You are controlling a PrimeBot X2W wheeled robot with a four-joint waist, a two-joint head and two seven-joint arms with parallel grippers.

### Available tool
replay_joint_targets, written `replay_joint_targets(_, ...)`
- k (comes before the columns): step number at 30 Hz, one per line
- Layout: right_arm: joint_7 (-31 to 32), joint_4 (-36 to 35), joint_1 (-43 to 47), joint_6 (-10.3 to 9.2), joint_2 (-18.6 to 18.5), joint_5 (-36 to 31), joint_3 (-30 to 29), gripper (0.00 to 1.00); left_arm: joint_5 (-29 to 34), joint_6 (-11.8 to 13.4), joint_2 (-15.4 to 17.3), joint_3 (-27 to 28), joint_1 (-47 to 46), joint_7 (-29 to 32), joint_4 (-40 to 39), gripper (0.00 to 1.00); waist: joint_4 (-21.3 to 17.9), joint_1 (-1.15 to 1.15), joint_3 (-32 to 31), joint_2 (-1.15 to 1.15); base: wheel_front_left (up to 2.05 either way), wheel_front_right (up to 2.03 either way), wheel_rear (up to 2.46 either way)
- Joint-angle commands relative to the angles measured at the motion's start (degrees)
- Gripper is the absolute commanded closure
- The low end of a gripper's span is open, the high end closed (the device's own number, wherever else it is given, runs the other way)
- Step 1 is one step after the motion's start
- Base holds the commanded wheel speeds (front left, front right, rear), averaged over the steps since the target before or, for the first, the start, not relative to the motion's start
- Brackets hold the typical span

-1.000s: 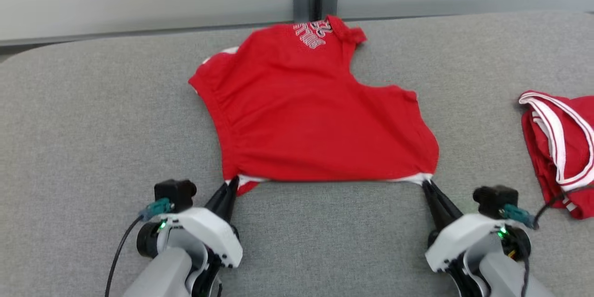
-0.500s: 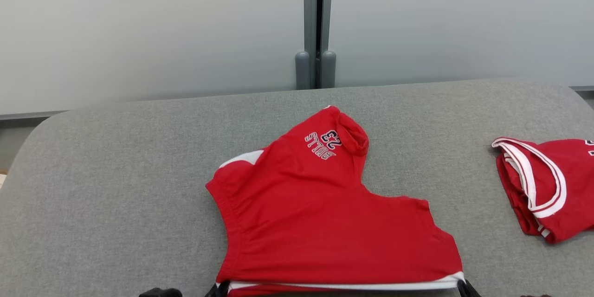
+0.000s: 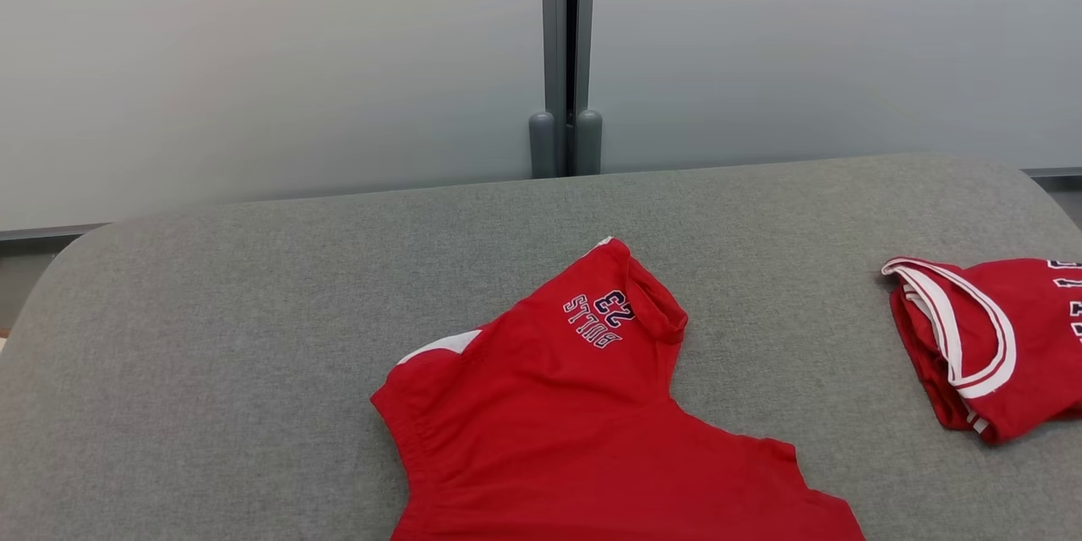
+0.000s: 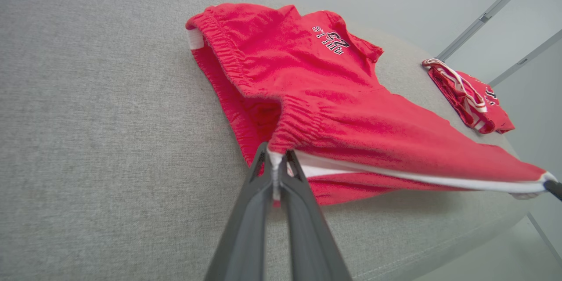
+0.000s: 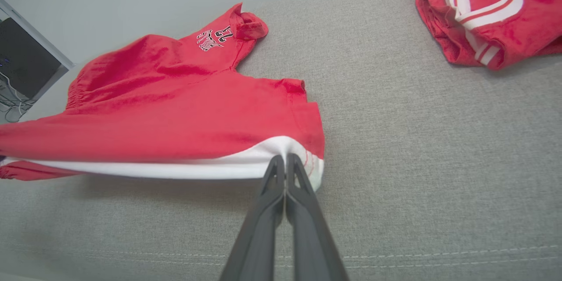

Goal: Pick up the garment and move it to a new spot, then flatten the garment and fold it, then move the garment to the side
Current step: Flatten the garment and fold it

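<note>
The left claw (image 4: 275, 158) and right claw (image 5: 284, 161) are each clenching a white-trimmed corner of the red garment (image 3: 592, 423), holding its hem taut over the grey tabletop (image 3: 211, 313).

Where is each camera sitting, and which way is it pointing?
Head view: on the robot's head, looking forward and down at the grey table, the red garment and a second red piece at right.
Left wrist view: on the left wrist, looking along the left gripper, shut on the garment's white-trimmed corner.
Right wrist view: on the right wrist, looking along the right gripper, shut on the opposite corner.
Shared: both wrist views show the taut white hem.
</note>
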Motion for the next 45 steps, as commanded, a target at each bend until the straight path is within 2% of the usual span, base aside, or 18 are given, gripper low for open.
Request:
replay_joint_targets(1, 0.66, -0.98, -0.70, -0.42, 0.04, -0.69, -1.13, 1.00, 0.40, 1.04, 0.99, 0.69, -0.20, 0.32, -0.59, 1.00, 0.21, 0.00, 0.05, 0.00, 0.00, 0.00, 0.00)
replay_joint_targets(4, 1.00, -0.82, -2.94, -0.42, -0.66, -1.03, -1.07, 1.00, -0.48, 1.13, 0.73, 1.40, -1.27, 0.60, -0.84, 1.00, 0.63, 0.00, 0.48, 0.00, 0.00, 0.00, 0.00)
replay_joint_targets(7, 1.11, 0.15, -6.90, -0.42, -1.77, -0.72, -0.45, 1.00, -2.13, 0.16, -0.07, 2.23, -2.42, 0.67, -0.29, 1.00, 1.20, 0.00, 1.57, 0.00, 0.00, 0.00, 0.00)
replay_joint_targets(10, 0.61, 2.95, -13.92, -0.36, -4.22, 0.06, 1.75, 1.00, -2.70, -0.96, -0.64, 2.50, -5.00, 0.87, 0.96, 1.00, 1.89, 0.00, 3.55, 0.00, 0.00, 0.00, 0.00)
replay_joint_targets(13, -0.22, 6.63, -23.15, -0.31, -6.63, 0.45, 4.14, 1.00, -3.45, -2.85, -1.42, 2.88, -9.39, 1.49, 2.21, 1.00, 2.80, 0.00, 8.38, 0.00, 0.00, 0.00, 0.00)
replay_joint_targets(14, -0.59, 8.18, -26.55, -0.30, -6.94, 1.17, 5.23, 1.00, -2.81, -3.36, -1.06, 2.79, -11.18, 1.67, 3.02, 1.00, 3.06, 0.00, 9.99, 0.00, 0.00, 0.00, 0.00)
replay_joint_targets(22, -3.94, 23.47, -51.35, -0.29, -10.40, 3.97, 13.35, 1.00, -4.14, -8.20, -4.29, 3.93, -23.84, 0.94, 9.73, 1.00, 6.78, 0.00, 19.78, 0.00, 0.00, 0.00, 0.00)
replay_joint_targets(23, -3.94, 23.47, -51.35, -0.29, -10.40, 3.97, 13.35, 1.00, -4.14, -8.20, -4.29, 3.93, -23.84, 0.94, 9.73, 1.00, 6.78, 0.00, 19.78, 0.00, 0.00, 0.00, 0.00)
replay_joint_targets(29, -7.01, 34.57, -63.67, -0.29, -11.04, 6.85, 19.62, 1.00, -4.33, -10.96, -6.37, 4.42, -30.51, -1.06, 14.92, 1.00, 9.33, 0.00, 22.95, 0.00, 0.00, 0.00, 0.00)
replay_joint_targets(37, -10.70, 47.57, -71.97, -0.29, -11.18, 11.49, 27.87, 1.00, -3.69, -14.37, -8.45, 2.11, -34.89, -1.26, 22.26, 1.00, 10.97, 0.00, 23.63, 0.00, 0.00, 0.00, 0.00)
replay_joint_targets(38, -11.61, 48.46, -72.66, -0.27, -10.95, 12.30, 28.90, 0.88, -3.52, -14.79, -8.73, 1.64, -35.02, -1.35, 23.00, 0.73, 11.04, 0.00, 23.60, 0.00, 0.00, 0.00, 0.00)
replay_joint_targets(39, -12.26, 49.49, -73.20, -0.26, -10.78, 13.01, 29.71, 0.46, -3.46, -15.16, -8.88, 1.44, -35.20, -1.65, 23.56, 0.09, 11.07, 0.00, 23.54, 0.00, 0.00, 0.00, 0.00)
replay_joint_targets(40, -13.08, 50.32, -73.60, -0.26, -10.79, 13.58, 30.60, 0.00, -3.34, -15.32, -8.95, 1.36, -35.39, -2.01, 24.17, 0.00, 11.07, 0.00, 23.47, 0.00, 0.00, 0.00, 0.00)
replay_joint_targets(42, -15.54, 51.08, -74.25, -0.25, -10.70, 14.41, 32.61, 0.00, -3.44, -15.67, -9.24, 0.95, -35.14, -2.18, 25.19, 0.00, 10.95, 0.00, 23.28, 0.00, 0.00, 0.00, 0.00)
replay_joint_targets(45, -21.18, 51.65, -74.46, -0.25, -11.06, 14.72, 34.49, 0.00, -2.83, -14.66, -9.21, 1.49, -34.23, -4.41, 25.57, 0.00, 10.55, 0.00, 22.61, 0.00, 0.00, 0.00, 0.00)
